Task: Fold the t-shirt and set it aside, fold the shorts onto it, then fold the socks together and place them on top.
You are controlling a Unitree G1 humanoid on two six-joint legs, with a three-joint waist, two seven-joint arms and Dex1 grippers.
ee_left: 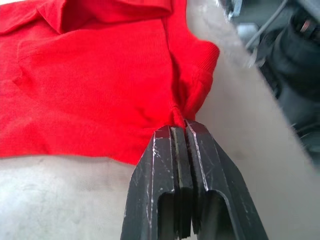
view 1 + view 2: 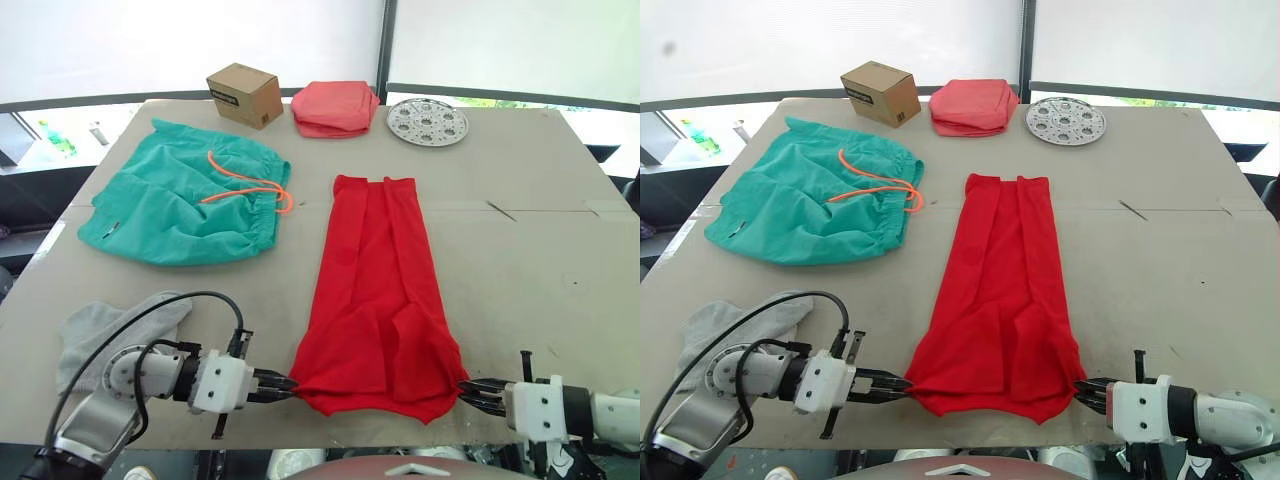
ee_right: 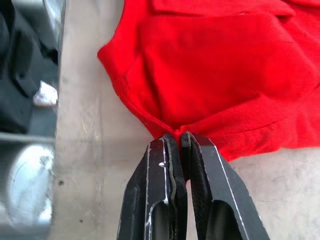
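The red t-shirt lies as a long narrow strip down the middle of the table, its sides folded in. My left gripper is shut on the near left corner of the t-shirt. My right gripper is shut on the near right corner of the t-shirt. The teal shorts with an orange drawstring lie spread flat at the far left. Grey socks lie bunched at the near left, just behind my left arm.
At the table's far edge stand a small cardboard box, a folded salmon-pink cloth and a round perforated metal plate. The near table edge runs just under both grippers.
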